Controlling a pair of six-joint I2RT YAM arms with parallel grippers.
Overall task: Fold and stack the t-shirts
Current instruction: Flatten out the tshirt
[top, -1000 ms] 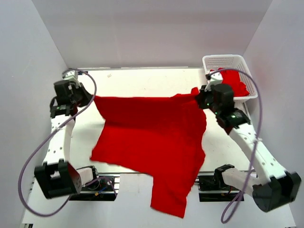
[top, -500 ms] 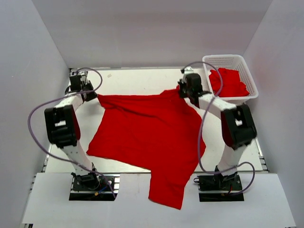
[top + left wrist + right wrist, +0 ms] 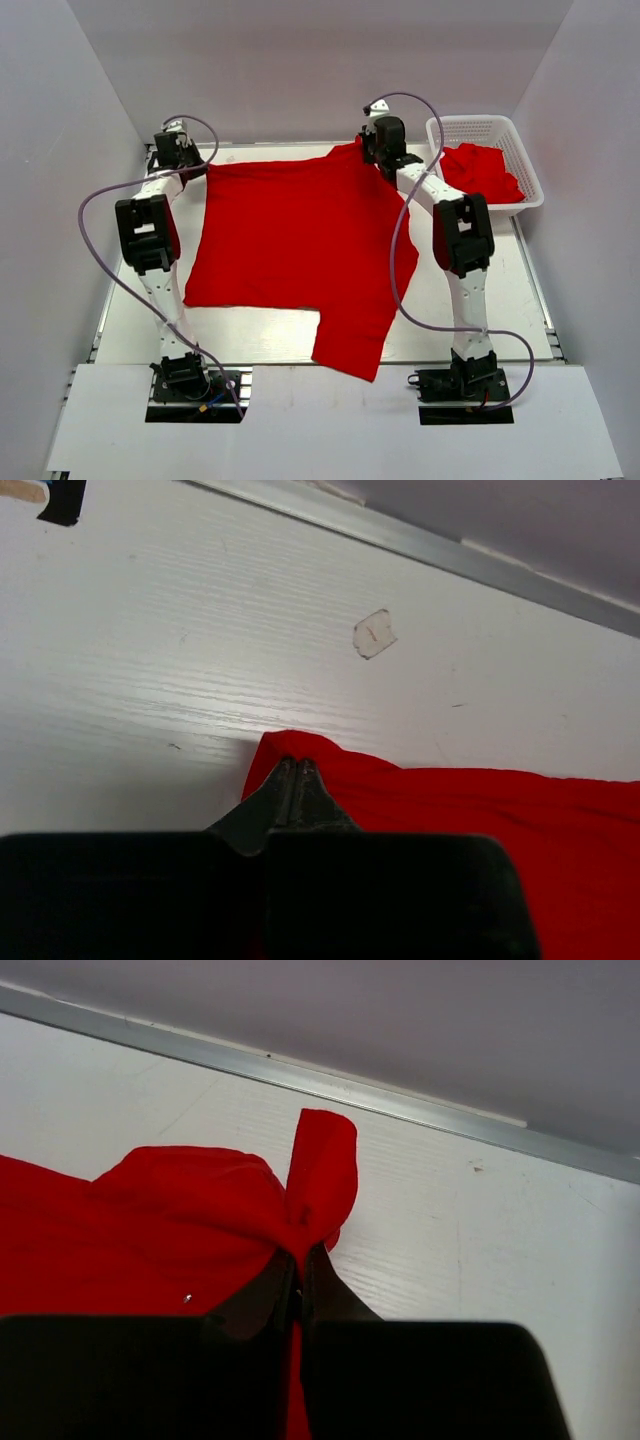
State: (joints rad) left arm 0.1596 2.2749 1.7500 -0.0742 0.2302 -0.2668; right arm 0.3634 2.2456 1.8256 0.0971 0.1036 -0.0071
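Observation:
A red t-shirt (image 3: 290,240) lies spread across the white table, one sleeve hanging over the near edge. My left gripper (image 3: 197,163) is shut on its far left corner; in the left wrist view the closed jaws (image 3: 293,765) pinch the red cloth (image 3: 450,800). My right gripper (image 3: 362,150) is shut on the far right corner; in the right wrist view the jaws (image 3: 300,1255) clamp a bunched fold of the shirt (image 3: 200,1210). Both arms are stretched to the far edge. More red t-shirts (image 3: 482,172) lie in the basket.
A white lattice basket (image 3: 520,140) stands at the far right corner. A metal rail (image 3: 400,1110) and the back wall run just beyond both grippers. A small tape scrap (image 3: 374,634) is stuck on the table near the left gripper.
Both grippers have carried the shirt's far corners away from the arm bases to the back edge. The shirt has been pulled flatter and further back on the table.

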